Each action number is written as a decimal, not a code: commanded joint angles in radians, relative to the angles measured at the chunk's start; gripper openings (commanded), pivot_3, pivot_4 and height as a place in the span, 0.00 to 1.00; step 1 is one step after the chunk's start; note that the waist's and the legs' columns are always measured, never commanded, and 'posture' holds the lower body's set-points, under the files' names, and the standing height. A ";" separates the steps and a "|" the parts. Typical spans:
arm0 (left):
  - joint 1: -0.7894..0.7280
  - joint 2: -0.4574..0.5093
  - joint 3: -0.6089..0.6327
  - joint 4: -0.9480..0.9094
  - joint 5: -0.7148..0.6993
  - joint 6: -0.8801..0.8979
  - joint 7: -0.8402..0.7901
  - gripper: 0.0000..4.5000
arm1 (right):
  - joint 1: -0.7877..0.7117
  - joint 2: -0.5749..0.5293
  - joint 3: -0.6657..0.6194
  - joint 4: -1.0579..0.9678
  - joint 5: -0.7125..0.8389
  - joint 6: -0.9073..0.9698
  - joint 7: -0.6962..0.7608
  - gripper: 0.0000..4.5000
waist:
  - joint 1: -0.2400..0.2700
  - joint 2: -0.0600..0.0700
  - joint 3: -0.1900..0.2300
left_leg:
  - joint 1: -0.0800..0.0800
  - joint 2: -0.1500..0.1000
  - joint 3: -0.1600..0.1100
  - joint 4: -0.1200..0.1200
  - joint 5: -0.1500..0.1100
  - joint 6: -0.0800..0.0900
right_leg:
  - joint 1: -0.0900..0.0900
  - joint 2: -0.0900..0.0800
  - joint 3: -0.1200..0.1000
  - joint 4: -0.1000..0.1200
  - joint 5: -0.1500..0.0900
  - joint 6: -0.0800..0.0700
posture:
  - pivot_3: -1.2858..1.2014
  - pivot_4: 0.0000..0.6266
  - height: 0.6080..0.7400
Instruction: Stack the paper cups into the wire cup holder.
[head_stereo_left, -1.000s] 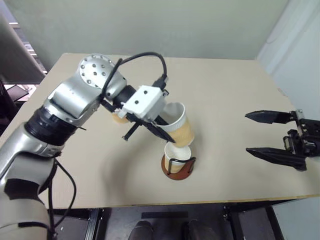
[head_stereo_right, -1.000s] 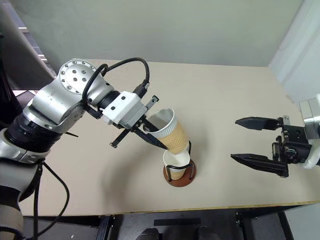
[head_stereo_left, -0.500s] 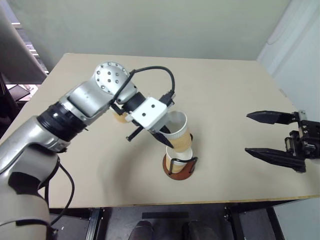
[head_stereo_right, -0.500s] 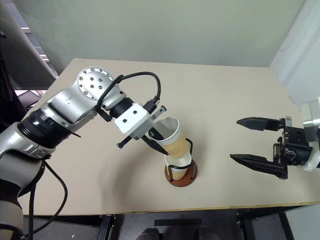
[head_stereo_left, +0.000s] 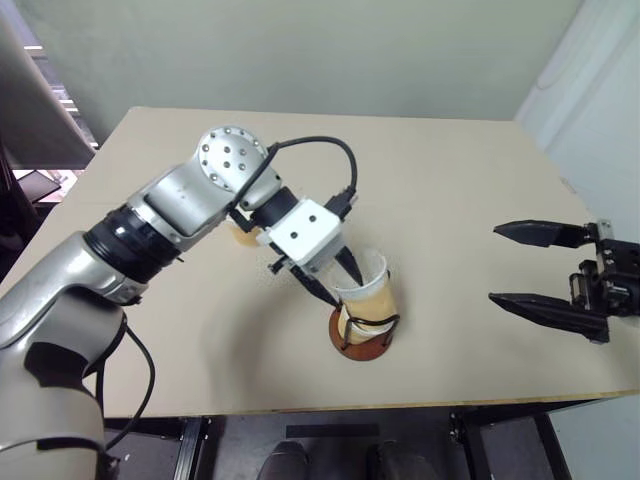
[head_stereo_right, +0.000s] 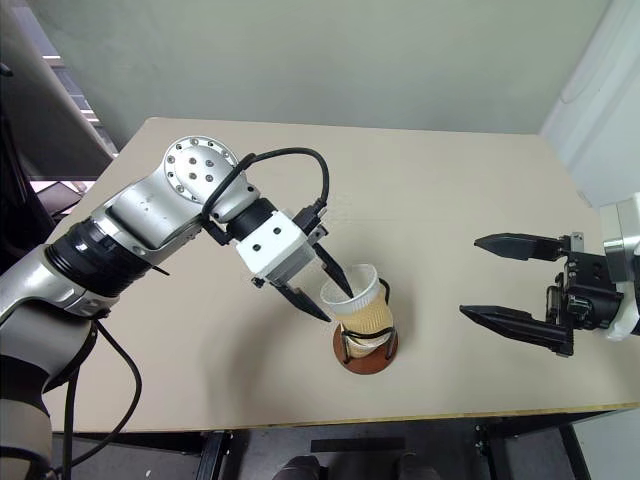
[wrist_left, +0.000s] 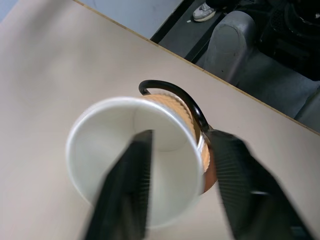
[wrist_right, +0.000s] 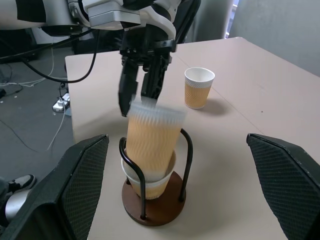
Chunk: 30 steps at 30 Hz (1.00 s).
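Note:
The wire cup holder (head_stereo_left: 360, 349) stands near the table's front edge on its round reddish-brown base. One paper cup (wrist_right: 133, 174) sits at the bottom of it. A second paper cup (head_stereo_left: 372, 295) is nested in that one, nearly upright between the black loops. My left gripper (head_stereo_left: 342, 292) hangs over this upper cup and is open, one finger (wrist_left: 127, 180) over the cup's mouth and the other outside its rim. A third paper cup (wrist_right: 198, 89) stands upright farther back on the table, partly hidden behind my left arm in the eye views. My right gripper (head_stereo_left: 494, 265) is open and empty, well to the right of the holder.
The beige table (head_stereo_left: 450, 180) has open surface between the holder and my right gripper, and toward the back. Its front edge runs just below the holder. A grey wall stands behind the table.
The left gripper's fingers have opened. The tilted cup it carried has swung upright and dropped into the cup in the holder. The right arm has not moved.

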 joint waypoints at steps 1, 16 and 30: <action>-0.014 -0.003 0.018 -0.016 -0.006 -0.006 -0.039 0.75 | -0.013 -0.022 -0.020 -0.013 0.014 -0.010 -0.003 1.00 | 0.000 0.000 0.000 | 0.000 0.000 0.000 0.000 0.000 0.000 | 0.000 0.000 0.000 0.000 0.000 0.000 | 0.52 0.24 1.00; 0.011 -0.029 0.064 -0.051 -0.067 0.034 -0.039 0.99 | -0.023 -0.026 0.008 0.012 -0.015 -0.026 0.006 1.00 | 0.000 0.000 0.000 | 0.000 0.000 0.001 0.000 0.000 0.000 | 0.000 0.000 0.000 0.000 0.000 0.000 | 0.52 0.24 1.00; 0.007 -0.044 0.205 0.035 -0.045 0.100 -0.039 0.99 | -0.041 -0.036 0.027 0.033 -0.036 -0.041 0.028 1.00 | -0.001 0.000 0.000 | 0.000 0.000 0.001 0.001 0.000 0.000 | 0.000 0.000 0.000 0.000 0.000 0.001 | 0.52 0.24 1.00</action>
